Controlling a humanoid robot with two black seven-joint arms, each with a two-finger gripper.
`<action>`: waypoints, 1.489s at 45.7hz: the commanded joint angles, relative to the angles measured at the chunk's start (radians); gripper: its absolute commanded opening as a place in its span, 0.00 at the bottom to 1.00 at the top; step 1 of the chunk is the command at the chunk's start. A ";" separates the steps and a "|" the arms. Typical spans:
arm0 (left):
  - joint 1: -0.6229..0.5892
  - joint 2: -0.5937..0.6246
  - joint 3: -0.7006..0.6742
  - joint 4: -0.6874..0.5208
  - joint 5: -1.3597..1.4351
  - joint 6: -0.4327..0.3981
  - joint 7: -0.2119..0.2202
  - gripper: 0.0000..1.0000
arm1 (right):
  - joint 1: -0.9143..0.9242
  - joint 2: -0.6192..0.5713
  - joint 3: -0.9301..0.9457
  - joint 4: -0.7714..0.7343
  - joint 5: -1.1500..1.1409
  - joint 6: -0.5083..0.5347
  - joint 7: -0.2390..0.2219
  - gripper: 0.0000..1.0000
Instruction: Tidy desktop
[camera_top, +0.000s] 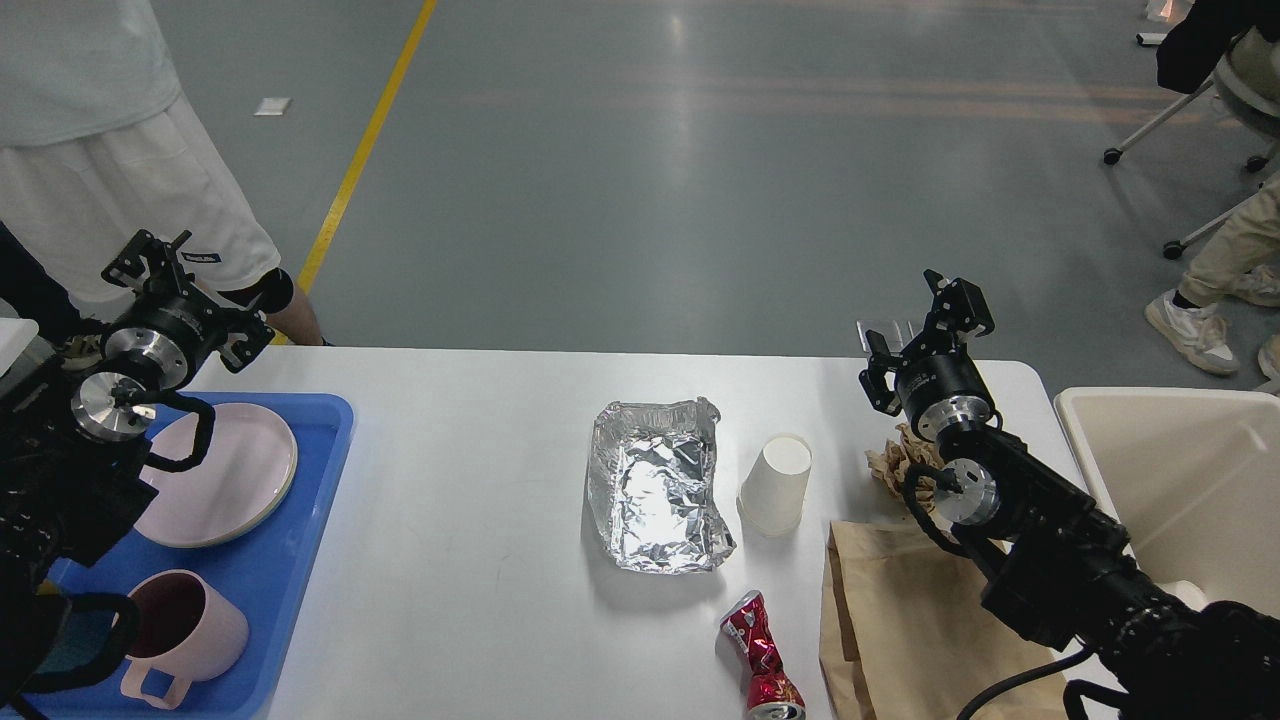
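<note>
The large white rectangular tabletop (480, 520) with rounded corners fills the lower middle of the head view, and it is far from tidy; a crumpled silver foil tray (655, 485) lies near its centre, an upturned white paper cup (777, 483) stands just beside the foil on the right, a crushed red drinks can (762, 655) lies nearer the front edge, and a flat brown paper bag (895, 620) and a wad of crumpled brown paper (897, 462) sit under the right arm. The blue plastic tray (290, 560) at the left already carries a pale pink plate (240, 475) and a pink mug (185, 625); the beige plastic bin (1180, 470) stands off the right end. The right gripper (925, 335) hangs above the far right corner with its fingers spread and nothing between them; the left gripper (185, 300) is raised over the tray's far edge, also holding nothing, its fingers apart. Judging from this, the step in hand is choosing a piece of rubbish; the right arm is best placed for the wad or the cup, being nearest the bin; it should come down squarely, close gently on the thin cup wall so it does not buckle, and lift clear of the foil before swinging right.
</note>
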 joint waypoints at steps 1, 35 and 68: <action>0.012 -0.011 0.001 -0.001 0.005 -0.002 -0.089 0.97 | 0.000 -0.001 0.000 0.000 0.000 0.000 0.000 1.00; 0.060 -0.040 0.155 -0.001 0.009 -0.074 -0.331 0.97 | 0.000 0.001 0.000 0.000 0.000 0.000 0.000 1.00; 0.077 -0.057 0.155 -0.001 0.009 -0.081 -0.502 0.97 | 0.000 -0.001 0.000 -0.001 0.000 0.000 0.000 1.00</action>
